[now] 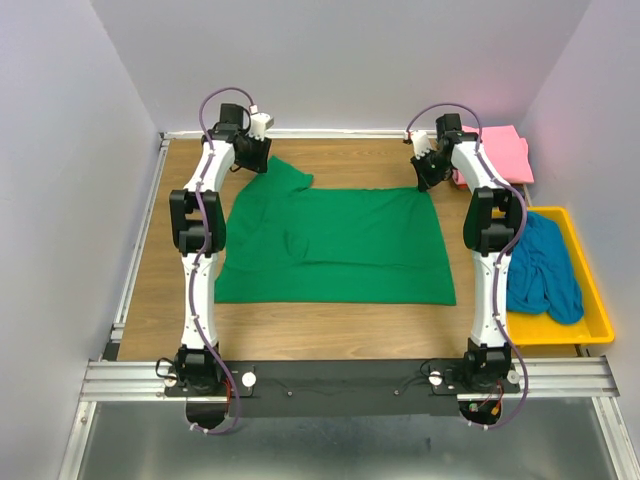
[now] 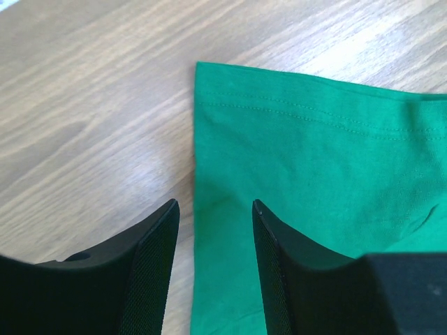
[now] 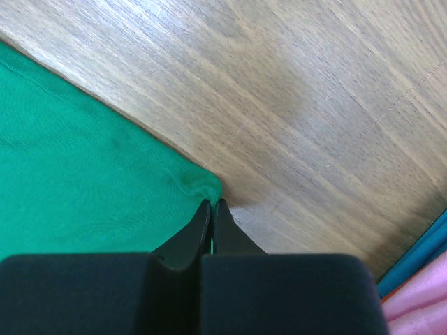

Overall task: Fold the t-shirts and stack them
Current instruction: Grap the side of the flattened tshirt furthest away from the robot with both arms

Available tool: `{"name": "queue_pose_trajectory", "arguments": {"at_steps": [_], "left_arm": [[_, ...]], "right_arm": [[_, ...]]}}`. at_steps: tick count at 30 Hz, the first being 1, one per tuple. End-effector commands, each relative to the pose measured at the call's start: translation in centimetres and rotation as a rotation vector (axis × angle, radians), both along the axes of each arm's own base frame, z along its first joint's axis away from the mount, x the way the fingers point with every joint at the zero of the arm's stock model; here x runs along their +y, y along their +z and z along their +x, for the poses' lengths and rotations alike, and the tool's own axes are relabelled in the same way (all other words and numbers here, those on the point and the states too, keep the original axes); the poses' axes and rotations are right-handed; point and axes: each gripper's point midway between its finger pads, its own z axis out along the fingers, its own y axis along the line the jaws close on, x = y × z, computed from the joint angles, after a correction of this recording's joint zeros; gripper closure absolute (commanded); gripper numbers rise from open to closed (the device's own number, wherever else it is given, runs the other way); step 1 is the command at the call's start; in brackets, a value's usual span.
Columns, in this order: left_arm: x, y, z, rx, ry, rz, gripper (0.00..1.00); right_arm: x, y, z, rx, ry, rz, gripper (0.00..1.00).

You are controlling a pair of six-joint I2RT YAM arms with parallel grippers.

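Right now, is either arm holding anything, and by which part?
The right gripper has its fingers pinched shut on the green t-shirt, at its far right corner. The left gripper stands open over the shirt's edge, holding nothing.

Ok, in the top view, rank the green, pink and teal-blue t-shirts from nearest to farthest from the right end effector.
1. Green t-shirt, spread in the middle: its far right corner sits at the right end effector.
2. Pink t-shirt, at the far right, beyond the yellow tray.
3. Teal-blue t-shirt, bunched in that tray, nearer the arm bases.
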Motion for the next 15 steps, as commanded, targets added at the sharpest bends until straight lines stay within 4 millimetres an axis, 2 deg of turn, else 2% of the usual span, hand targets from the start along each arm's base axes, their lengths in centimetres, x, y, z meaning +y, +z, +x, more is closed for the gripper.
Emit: {"name": "queue_pose_trajectory", "arguments": {"at_steps": [1,6,11,15], "left_arm": [[1.2,2.8,0.1,-0.043,0.019,0.038,0.46],[1.6,-0.3,-0.9,0.031,0.02,0.047,0.46],[2.2,-1.2,-0.8,0.04,0.048,0.069,0.47],[2.2,-3.2,-1.3,0.086,0.041,0.093,0.5]], "right_arm": [[-0.4,-3.3,-2.1,0.1,0.011,-0.024,1.0],[-0.5,-3.1,-2.1,0.097,0.012,-0.029,0.99],[-0.5,-3.1,-2.0,0.091,0.02,-0.032,1.0],[-0.6,-3.0,-2.0,0.091,0.02,-0.036,0.99]]}}
